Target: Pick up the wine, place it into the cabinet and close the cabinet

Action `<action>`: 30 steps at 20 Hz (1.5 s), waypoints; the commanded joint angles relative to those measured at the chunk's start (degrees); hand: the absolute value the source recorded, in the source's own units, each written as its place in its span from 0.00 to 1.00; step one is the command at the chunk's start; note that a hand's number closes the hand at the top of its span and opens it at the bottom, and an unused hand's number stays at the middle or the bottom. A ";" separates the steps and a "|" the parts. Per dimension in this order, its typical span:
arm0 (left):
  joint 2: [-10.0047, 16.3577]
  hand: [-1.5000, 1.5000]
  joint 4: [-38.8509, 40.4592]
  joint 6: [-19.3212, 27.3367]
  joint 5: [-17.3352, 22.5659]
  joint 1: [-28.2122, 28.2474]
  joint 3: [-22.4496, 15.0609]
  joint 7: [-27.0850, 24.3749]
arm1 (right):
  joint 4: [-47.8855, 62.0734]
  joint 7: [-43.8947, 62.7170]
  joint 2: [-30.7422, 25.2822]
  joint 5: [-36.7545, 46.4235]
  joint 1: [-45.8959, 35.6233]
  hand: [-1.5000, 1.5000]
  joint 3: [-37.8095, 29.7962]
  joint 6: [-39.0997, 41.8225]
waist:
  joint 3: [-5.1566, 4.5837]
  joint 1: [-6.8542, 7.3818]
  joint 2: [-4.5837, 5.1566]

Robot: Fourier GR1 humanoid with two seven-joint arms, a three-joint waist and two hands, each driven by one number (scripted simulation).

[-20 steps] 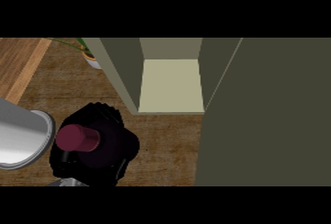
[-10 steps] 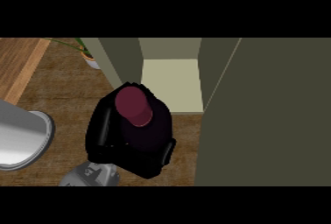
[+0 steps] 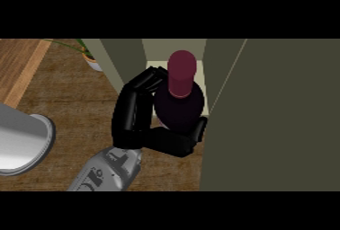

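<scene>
The wine bottle (image 3: 178,96) is dark with a maroon cap and leans its top toward the cabinet's opening. My left hand (image 3: 159,139) is shut on it: fingers (image 3: 136,96) run up its left side and the thumb (image 3: 199,128) presses on its right. The bottle sits at the mouth of the olive cabinet, over the pale shelf (image 3: 156,50), most of which it hides. The cabinet's door (image 3: 272,117) stands open as a big olive panel just right of the bottle. My right hand does not show.
The cabinet's left wall (image 3: 123,56) stands close to my fingers. A small potted plant (image 3: 88,57) sits at the back left. A large grey rounded shape (image 3: 16,143) fills the left edge. Brown counter (image 3: 73,103) lies between them, with a lighter wooden strip (image 3: 20,67) top left.
My left hand has carried the bottle away from me and to the right, from the counter up to the cabinet's opening. The bottle's top now tips toward the shelf.
</scene>
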 commanded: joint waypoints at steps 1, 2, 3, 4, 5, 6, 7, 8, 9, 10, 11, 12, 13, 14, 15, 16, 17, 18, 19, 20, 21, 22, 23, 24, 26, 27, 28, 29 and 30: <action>-0.02 1.00 3.82 6.41 -0.12 -4.18 -3.25 -0.72 | -10.35 5.24 0.76 -5.77 2.88 0.00 1.64 -1.00 | 0.00 -0.48 -0.09; -0.02 1.00 4.77 -0.29 0.87 -0.86 0.67 -4.05 | -6.41 3.47 -0.86 -9.65 1.34 0.00 -3.25 0.11 | 0.00 0.03 0.04; -0.03 1.00 2.33 6.60 -2.10 -1.57 -5.42 -0.72 | -5.71 0.77 2.05 -3.28 2.42 0.00 1.93 -0.56 | 0.01 0.17 -0.07; -0.03 1.00 6.08 5.26 -0.72 -6.97 -1.23 -0.49 | -7.23 6.95 -0.45 -6.77 -1.98 0.00 -0.19 -1.91 | -0.02 -0.10 -0.02; -0.03 1.00 5.02 3.87 -2.07 -2.67 -1.96 -2.97 | -8.44 5.98 0.05 -6.99 0.66 0.00 -0.87 -1.67 | -0.01 0.04 -0.06; -0.03 1.00 4.48 3.58 -2.92 -4.25 0.28 -0.25 | -3.79 3.64 -0.68 -7.86 -2.30 0.00 -2.68 -0.80 | 0.00 0.39 -0.02; -0.03 1.00 5.24 4.26 -2.04 -1.43 -2.90 -4.07 | -6.47 4.53 -0.25 -6.14 -0.84 0.00 -1.06 -1.01 | -0.01 0.19 -0.03; -0.03 1.00 5.54 5.64 -0.76 -2.75 -2.77 -3.39 | -6.08 2.65 -0.06 -7.16 0.57 0.00 -1.99 -0.10 | 0.00 0.06 -0.02; -0.03 1.00 10.37 6.77 1.39 -3.14 -3.71 -7.57 | -6.15 4.87 -0.11 -6.51 -1.66 0.00 -0.16 -0.80 | -0.03 -0.31 0.08; -0.03 1.00 7.13 2.37 0.47 -3.47 1.32 -3.03 | -9.31 4.40 -0.37 -7.93 2.12 0.00 -2.13 -0.09 | 0.00 -0.09 -0.07; -0.03 1.00 9.02 9.00 2.66 -4.54 -4.33 -5.13 | -8.53 5.82 -0.88 -8.54 0.12 0.00 -1.85 -0.26 | -0.01 -0.53 -0.03; -0.03 1.00 11.43 6.84 4.64 -5.20 -2.47 -8.37 | -7.80 2.37 -0.34 -8.17 2.65 0.00 -2.10 1.27 | 0.00 -0.66 0.07; -0.03 1.00 9.74 5.16 4.57 -3.36 -0.76 -7.49 | -3.82 -1.26 2.41 -1.43 2.73 0.00 2.79 0.78 | -0.01 0.15 0.06; -0.03 1.00 10.68 5.44 5.68 -4.26 -0.91 -8.69 | -2.98 2.81 1.28 -2.90 -3.07 0.00 0.90 -2.05 | -0.04 0.23 0.08; -0.03 1.00 9.97 7.82 5.54 -6.18 -2.14 -5.98 | -3.71 5.42 0.73 -4.12 -4.76 0.00 0.45 -3.03 | -0.03 0.22 0.02; -0.03 1.00 13.28 10.75 9.04 -5.09 -4.26 -11.60 | -6.89 2.05 -0.06 -7.52 1.82 0.00 -1.90 0.62 | 0.00 -0.78 0.08; -0.03 1.00 13.41 7.85 9.38 -1.78 -3.75 -14.15 | -7.91 3.25 0.39 -7.53 2.50 0.00 -0.90 0.24 | -0.02 -0.56 0.06; -0.03 1.00 14.78 11.47 11.20 -4.09 -5.14 -15.51 | -5.62 2.48 -0.34 -7.21 1.03 0.00 -1.53 0.86 | -0.02 -0.50 0.10; -0.03 1.00 13.78 9.68 11.81 -1.57 -5.73 -17.06 | -3.44 -0.83 -0.50 -7.95 1.83 0.00 -3.94 2.00 | 0.00 -0.22 0.10; -0.03 1.00 15.74 6.98 10.48 -2.25 -2.93 -17.50 | -2.52 2.82 -0.65 -7.97 -2.80 0.00 -3.59 -0.36 | -0.03 0.11 0.10; -0.03 1.00 16.75 5.24 9.24 -4.40 -0.04 -14.12 | -8.30 5.01 2.02 -3.40 1.25 0.00 2.55 -1.64 | -0.04 -0.01 -0.01; -0.03 1.00 16.55 6.09 9.80 -1.40 -3.24 -17.22 | -7.68 5.58 0.18 -5.22 0.66 0.00 0.58 -0.72 | -0.03 0.04 0.00; -0.03 1.00 16.20 5.70 7.44 -0.87 -2.47 -16.16 | -6.95 2.04 0.84 -5.00 0.57 0.00 -1.13 -0.82 | -0.01 0.18 -0.04; -0.03 1.00 18.68 4.59 9.49 -2.00 -1.64 -17.40 | -6.01 0.01 1.41 -3.41 4.07 0.00 1.92 1.43 | -0.01 0.06 0.04; -0.03 1.00 16.20 10.00 3.85 1.55 -7.17 -17.08 | -6.30 3.39 0.91 -3.29 -1.13 0.00 0.82 -1.67 | -0.02 0.38 -0.13; 0.29 1.00 18.33 5.17 4.65 -0.81 -2.11 -16.95 | -4.79 -0.33 1.03 -3.97 2.37 0.00 -0.33 0.28 | 0.00 0.32 0.00; -0.02 1.00 21.99 6.05 5.57 -0.76 -1.82 -20.79 | -3.85 4.16 -0.02 -4.82 -4.49 0.00 -0.25 -1.97 | -0.04 0.26 0.08; -0.02 1.00 22.31 6.93 4.68 -3.09 -1.92 -17.86 | -6.54 2.80 0.16 -6.03 1.65 0.00 -0.50 -0.02 | 0.00 0.01 0.01; -0.02 1.00 26.05 9.12 7.86 -4.28 -4.35 -21.83 | -2.86 1.46 0.83 -3.24 -1.92 0.00 0.97 -0.89 | -0.03 -0.12 0.14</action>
